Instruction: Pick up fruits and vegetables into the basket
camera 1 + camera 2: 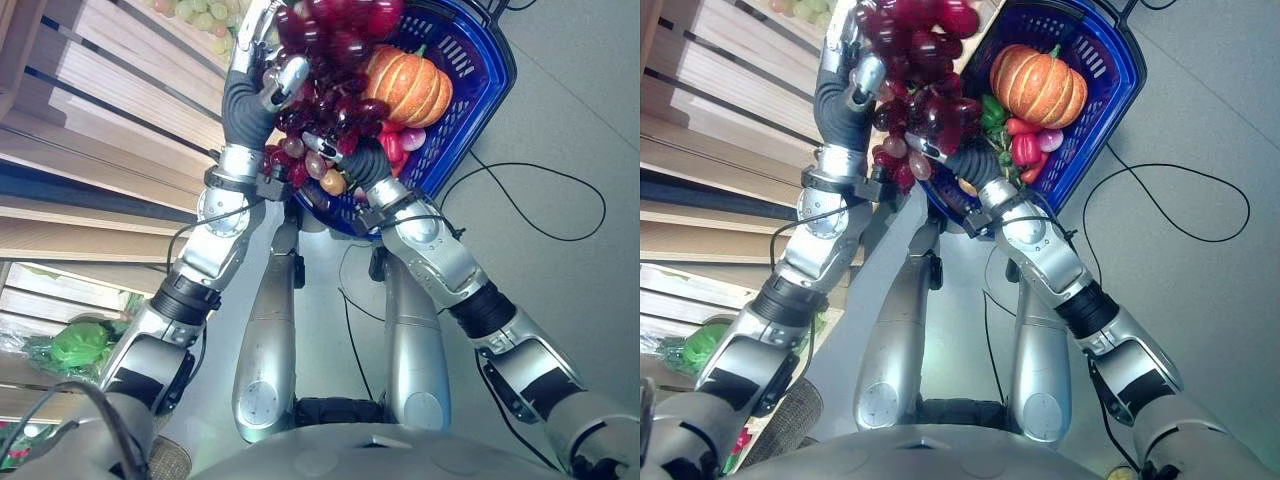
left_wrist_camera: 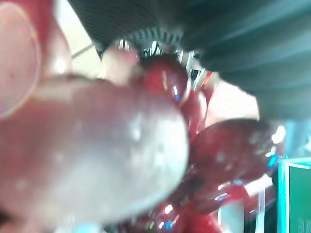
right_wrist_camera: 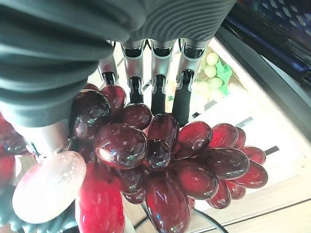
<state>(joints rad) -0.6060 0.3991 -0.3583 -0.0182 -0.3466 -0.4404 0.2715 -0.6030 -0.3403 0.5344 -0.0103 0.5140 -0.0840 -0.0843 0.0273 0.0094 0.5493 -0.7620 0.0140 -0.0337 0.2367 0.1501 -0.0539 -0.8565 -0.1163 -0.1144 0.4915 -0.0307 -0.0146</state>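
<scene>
At the top centre of the frame both hands grip a bunch of red grapes [image 1: 330, 60]: the left hand [image 1: 262, 75] curls round its left side, the right hand [image 1: 345, 150] closes on its lower part. Just right of it, the blue basket [image 1: 480, 90] holds a pumpkin [image 1: 408, 85] and peppers [image 1: 392, 142]. Green grapes [image 1: 200, 15] lie on the wooden shelf [image 1: 110, 110] at upper left
</scene>
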